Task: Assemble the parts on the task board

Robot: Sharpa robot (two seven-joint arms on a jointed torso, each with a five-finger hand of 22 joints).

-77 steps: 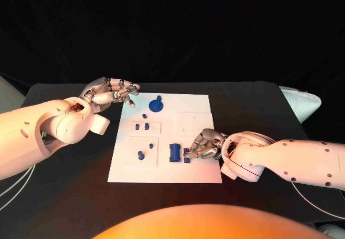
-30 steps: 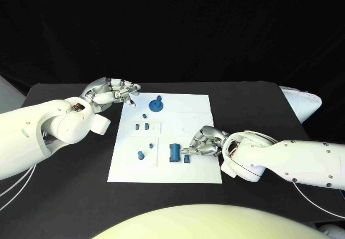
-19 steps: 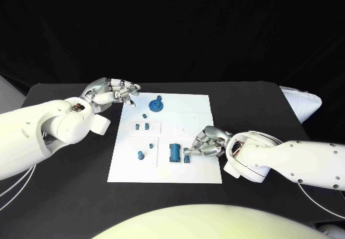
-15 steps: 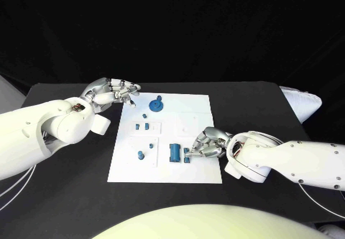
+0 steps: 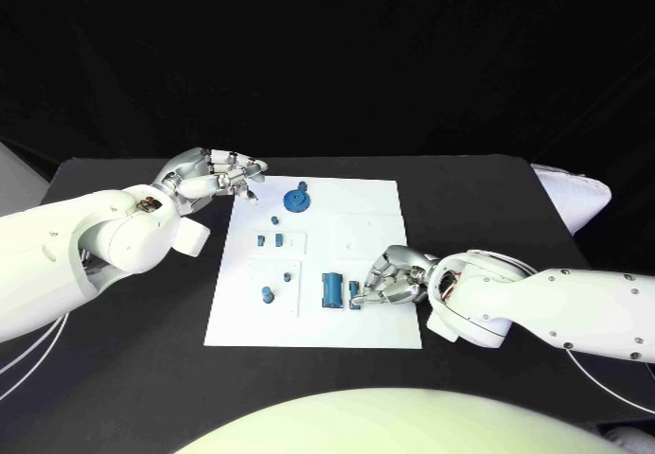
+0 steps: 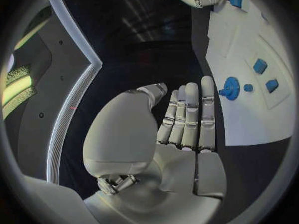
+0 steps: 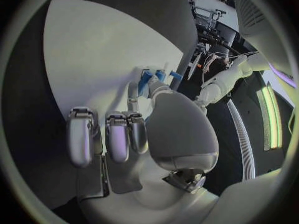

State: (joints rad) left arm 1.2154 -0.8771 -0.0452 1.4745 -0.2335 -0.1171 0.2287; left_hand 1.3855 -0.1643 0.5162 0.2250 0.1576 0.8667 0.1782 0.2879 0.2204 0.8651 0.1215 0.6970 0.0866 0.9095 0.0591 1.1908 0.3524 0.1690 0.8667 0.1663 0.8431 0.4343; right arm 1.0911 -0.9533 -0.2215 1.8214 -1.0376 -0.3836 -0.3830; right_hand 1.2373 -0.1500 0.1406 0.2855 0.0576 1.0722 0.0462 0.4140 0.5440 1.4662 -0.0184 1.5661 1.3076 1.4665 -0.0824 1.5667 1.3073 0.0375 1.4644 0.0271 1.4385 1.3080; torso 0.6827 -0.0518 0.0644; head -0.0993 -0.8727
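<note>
The white task board [image 5: 368, 203] lies mid-table. My right hand [image 5: 386, 281] is held over the board's near right part and pinches a small blue part [image 5: 354, 289] at its fingertips, right beside a long blue block [image 5: 332, 289]. The right wrist view shows that small blue part [image 7: 147, 78] between thumb and finger of the right hand [image 7: 134, 129], above the board [image 7: 93, 50]. My left hand [image 5: 212, 175] hovers off the board's far left corner, fingers partly curled, holding nothing. The left hand [image 6: 184, 119] points toward a blue gear-like part [image 6: 231, 87].
The blue gear-like part [image 5: 296, 200] stands on the board's far part. Two small blue pieces [image 5: 269, 241] sit in a left panel, and others [image 5: 268, 295] stand nearer me. A white padded object [image 5: 574, 194] lies at the table's right edge.
My right hand has stayed beside the long blue block, keeping the small blue part at its fingertips. The left hand has stayed where it was.
</note>
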